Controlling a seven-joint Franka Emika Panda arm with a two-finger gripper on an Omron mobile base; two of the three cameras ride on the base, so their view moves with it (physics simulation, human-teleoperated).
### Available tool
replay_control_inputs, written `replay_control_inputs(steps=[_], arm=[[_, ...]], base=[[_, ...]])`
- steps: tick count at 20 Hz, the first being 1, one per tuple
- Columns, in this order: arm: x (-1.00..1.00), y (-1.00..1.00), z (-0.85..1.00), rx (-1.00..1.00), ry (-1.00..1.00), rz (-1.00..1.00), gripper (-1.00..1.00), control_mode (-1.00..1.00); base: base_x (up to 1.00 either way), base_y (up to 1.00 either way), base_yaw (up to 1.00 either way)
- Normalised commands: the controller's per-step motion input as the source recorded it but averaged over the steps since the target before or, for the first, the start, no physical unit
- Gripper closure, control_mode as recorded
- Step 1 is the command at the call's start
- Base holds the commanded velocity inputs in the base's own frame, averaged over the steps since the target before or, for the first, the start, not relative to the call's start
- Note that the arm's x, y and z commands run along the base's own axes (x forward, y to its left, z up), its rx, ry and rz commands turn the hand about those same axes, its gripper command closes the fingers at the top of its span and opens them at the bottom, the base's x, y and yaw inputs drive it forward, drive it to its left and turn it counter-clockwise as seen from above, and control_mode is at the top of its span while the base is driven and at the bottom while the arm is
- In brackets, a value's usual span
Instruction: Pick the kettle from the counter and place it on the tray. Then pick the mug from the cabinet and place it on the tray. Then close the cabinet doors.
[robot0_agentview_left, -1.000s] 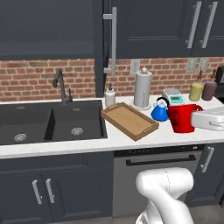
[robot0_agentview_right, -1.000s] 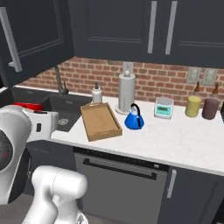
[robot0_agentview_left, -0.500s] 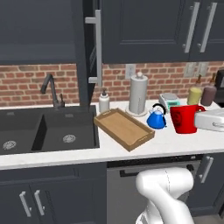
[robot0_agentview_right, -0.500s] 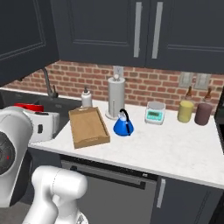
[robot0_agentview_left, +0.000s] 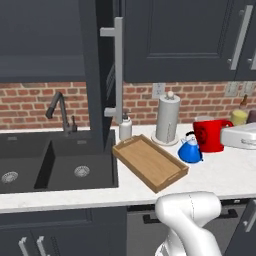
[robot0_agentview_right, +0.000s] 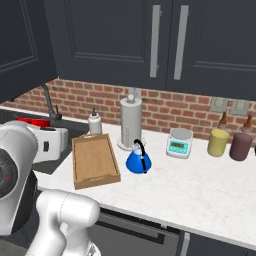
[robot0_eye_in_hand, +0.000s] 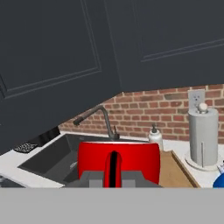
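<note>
The mug is being held clamped by the gripper, handle between the jaws; being rigid, light and probably slick, it is best pinched there. The tray is lying just right, the kettle beyond, off it.

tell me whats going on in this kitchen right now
A white robot arm is carrying the red mug, its tool shut on the mug's handle. The wooden tray on the counter holds nothing yet, and the blue kettle stands on the counter beside it, not on it. A cabinet door above the sink hangs open. So the kettle step looks undone while the mug is already in hand.
</note>
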Motion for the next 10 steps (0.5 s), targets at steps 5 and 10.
replay_control_inputs(steps=[5, 10], arm=[[0.01, -0.11, -0.29, 0.03, -0.02, 0.07, 1.0, -1.0], [0.0, -0.12, -0.57, 0.0, -0.01, 0.17, 1.0, -1.0]], base=[[0.04, -0.06, 0.04], [0.0, 0.0, 0.0]])
